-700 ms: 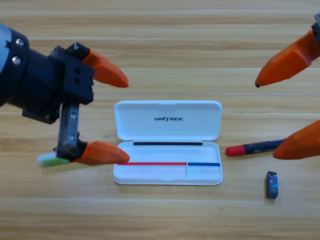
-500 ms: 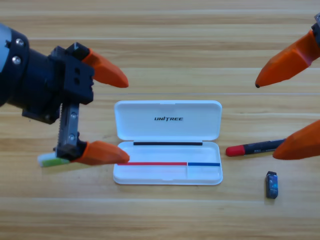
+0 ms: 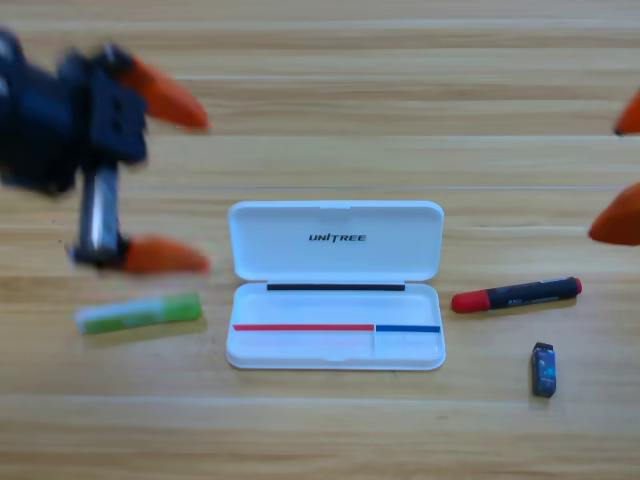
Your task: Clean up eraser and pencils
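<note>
Left gripper (image 3: 190, 180) wide open, holding nothing — green pencil (image 3: 139, 313) just below it, lying flat, long way left to right. Red pencil (image 3: 516, 295) and eraser (image 3: 543, 369) right of the white case (image 3: 336, 300), nearer the open right gripper (image 3: 628, 170).

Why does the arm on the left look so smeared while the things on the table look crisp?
High view: the left gripper is streaked with motion blur, jaws apart; the right gripper, cut off at the edge, is blurred too. The white case, green pencil, red pencil and eraser lie sharp.
</note>
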Controlling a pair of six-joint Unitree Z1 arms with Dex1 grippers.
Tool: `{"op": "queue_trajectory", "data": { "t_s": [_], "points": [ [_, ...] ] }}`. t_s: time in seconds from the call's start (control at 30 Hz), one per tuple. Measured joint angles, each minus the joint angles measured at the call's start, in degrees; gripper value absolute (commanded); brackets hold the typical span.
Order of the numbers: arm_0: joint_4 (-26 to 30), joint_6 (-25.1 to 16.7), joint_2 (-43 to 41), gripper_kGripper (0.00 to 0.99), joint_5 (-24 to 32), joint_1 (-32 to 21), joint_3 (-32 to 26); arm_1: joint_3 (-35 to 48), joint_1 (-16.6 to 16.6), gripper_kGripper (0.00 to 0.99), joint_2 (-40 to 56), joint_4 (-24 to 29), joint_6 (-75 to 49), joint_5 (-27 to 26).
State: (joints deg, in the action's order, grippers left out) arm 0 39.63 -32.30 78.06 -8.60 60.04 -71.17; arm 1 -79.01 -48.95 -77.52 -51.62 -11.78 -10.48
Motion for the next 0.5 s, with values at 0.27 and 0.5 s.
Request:
{"op": "queue_trajectory", "data": {
  "t_s": [0.27, 0.5],
  "points": [
    [3.7, -9.6, 0.1, 0.985, -7.6, -9.3, -1.5, 2.6, 0.3, 0.979, -1.6, -1.1, 23.9, 6.0],
    [2.7, -13.4, 4.7, 0.976, -7.5, -21.2, 3.3, 2.7, 0.3, 0.985, -13.6, -1.2, 38.1, 8.8]
  ]
}}
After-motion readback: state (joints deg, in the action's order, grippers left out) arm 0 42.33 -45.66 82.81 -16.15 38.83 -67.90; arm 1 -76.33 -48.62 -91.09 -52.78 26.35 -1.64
